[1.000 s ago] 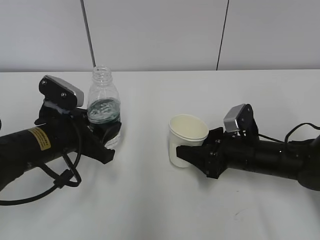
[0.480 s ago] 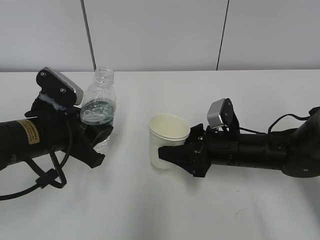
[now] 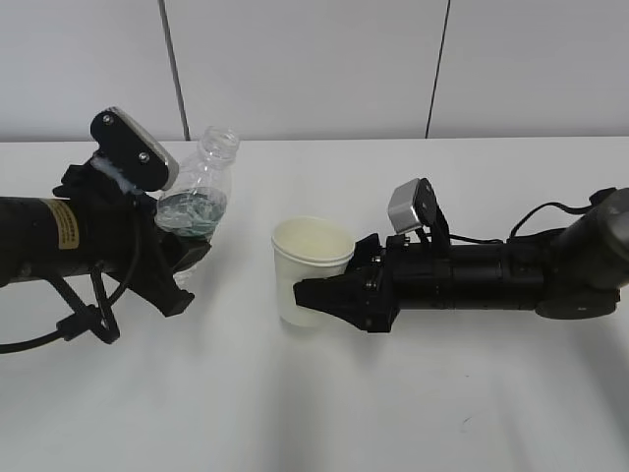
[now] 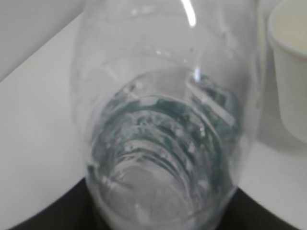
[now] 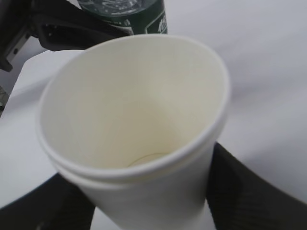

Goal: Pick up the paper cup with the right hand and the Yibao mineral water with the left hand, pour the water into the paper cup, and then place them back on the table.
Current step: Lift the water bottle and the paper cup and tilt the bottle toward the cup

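The clear Yibao mineral water bottle (image 3: 200,192), with its green label and no cap, is held off the white table (image 3: 442,393) and tilts right, its mouth toward the cup. My left gripper (image 3: 189,251) is shut on its lower body. In the left wrist view the bottle (image 4: 163,124) fills the frame between the black jaws of the left gripper (image 4: 163,218), and the cup (image 4: 290,72) shows at the right edge. The cream paper cup (image 3: 313,246) stands upright with my right gripper (image 3: 307,293) shut around it. From the right wrist the cup (image 5: 134,110) looks empty, gripped by the right gripper (image 5: 144,201).
A small dark scuff mark (image 3: 465,421) lies on the table near the front right. Loose black cables (image 3: 59,329) hang under the left arm. A pale wall with dark vertical seams (image 3: 437,69) stands behind the table's far edge.
The right gripper has carried the cup leftward, toward the bottle. The left gripper has raised the bottle and tipped it from upright to leaning right.
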Tool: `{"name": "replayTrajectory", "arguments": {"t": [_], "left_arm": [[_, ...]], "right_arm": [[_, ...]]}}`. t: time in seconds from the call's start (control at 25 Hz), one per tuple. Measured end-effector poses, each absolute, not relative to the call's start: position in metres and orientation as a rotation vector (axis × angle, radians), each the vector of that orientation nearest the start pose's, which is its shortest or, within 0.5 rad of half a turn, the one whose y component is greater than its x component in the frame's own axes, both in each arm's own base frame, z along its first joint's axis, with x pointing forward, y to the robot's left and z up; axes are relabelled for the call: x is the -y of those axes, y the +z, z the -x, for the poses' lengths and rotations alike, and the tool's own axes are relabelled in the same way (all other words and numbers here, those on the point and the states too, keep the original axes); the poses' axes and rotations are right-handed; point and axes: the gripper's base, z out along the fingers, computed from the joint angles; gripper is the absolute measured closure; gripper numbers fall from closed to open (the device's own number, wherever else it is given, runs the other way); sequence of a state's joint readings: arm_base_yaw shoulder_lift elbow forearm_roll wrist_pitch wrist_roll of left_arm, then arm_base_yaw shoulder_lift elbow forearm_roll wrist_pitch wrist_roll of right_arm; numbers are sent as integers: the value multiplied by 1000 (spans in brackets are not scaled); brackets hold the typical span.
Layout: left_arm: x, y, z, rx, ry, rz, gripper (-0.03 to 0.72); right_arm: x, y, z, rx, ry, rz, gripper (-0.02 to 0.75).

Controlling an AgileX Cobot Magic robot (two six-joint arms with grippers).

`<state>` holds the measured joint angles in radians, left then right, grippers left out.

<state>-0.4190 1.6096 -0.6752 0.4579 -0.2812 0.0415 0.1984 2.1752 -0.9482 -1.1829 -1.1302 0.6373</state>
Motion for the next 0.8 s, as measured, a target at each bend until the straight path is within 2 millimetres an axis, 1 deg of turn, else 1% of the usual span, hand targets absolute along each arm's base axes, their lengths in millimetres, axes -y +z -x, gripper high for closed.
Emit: {"name": "replayTrajectory", "arguments": {"t": [0.2,0.32,0.8], "left_arm": [[134,191,-283,-1946,7,-1081,346],[136,194,-284,-1952,49,-1133,346],[131,213,-294,-1981,248,-1233,346]], "right_arm": [[-150,99,-348,-1721,1063,991,237],[-152,104,-354,-1739,1077,1019,237],[-154,114,-371,-1809,1053,1126,237]]}}
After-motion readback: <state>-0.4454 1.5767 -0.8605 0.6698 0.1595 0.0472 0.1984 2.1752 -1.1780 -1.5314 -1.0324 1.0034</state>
